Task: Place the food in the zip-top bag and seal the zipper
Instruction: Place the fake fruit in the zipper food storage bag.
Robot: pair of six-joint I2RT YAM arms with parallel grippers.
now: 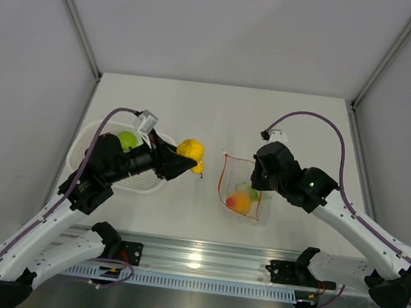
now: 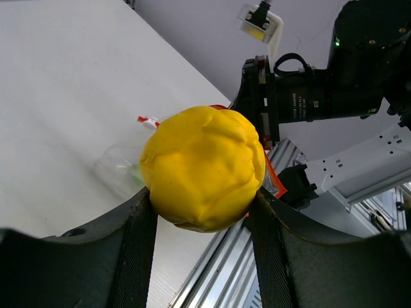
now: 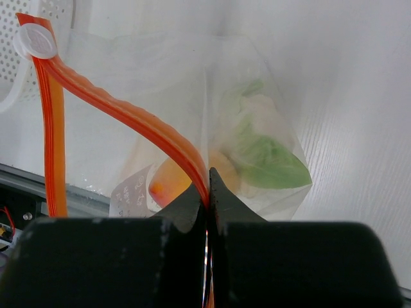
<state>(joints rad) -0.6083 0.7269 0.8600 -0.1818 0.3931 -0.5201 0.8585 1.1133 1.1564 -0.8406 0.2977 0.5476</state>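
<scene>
My left gripper (image 1: pixel 190 161) is shut on a lumpy yellow fruit (image 1: pixel 190 149), held above the table left of the bag; it is in the middle of the left wrist view (image 2: pixel 202 167). The clear zip-top bag (image 1: pixel 242 187) stands open with its red-orange zipper (image 1: pixel 222 178) along the mouth. My right gripper (image 1: pixel 256 175) is shut on the zipper strip (image 3: pixel 138 122) at the bag's right side. Inside the bag lie an orange fruit (image 1: pixel 238 201) and a green piece (image 3: pixel 263 157). A green apple (image 1: pixel 127 140) sits in the white basket (image 1: pixel 94 131).
The white perforated basket is at the left, under my left arm. A metal rail (image 1: pixel 202 260) runs along the near table edge. Grey walls enclose the table on three sides.
</scene>
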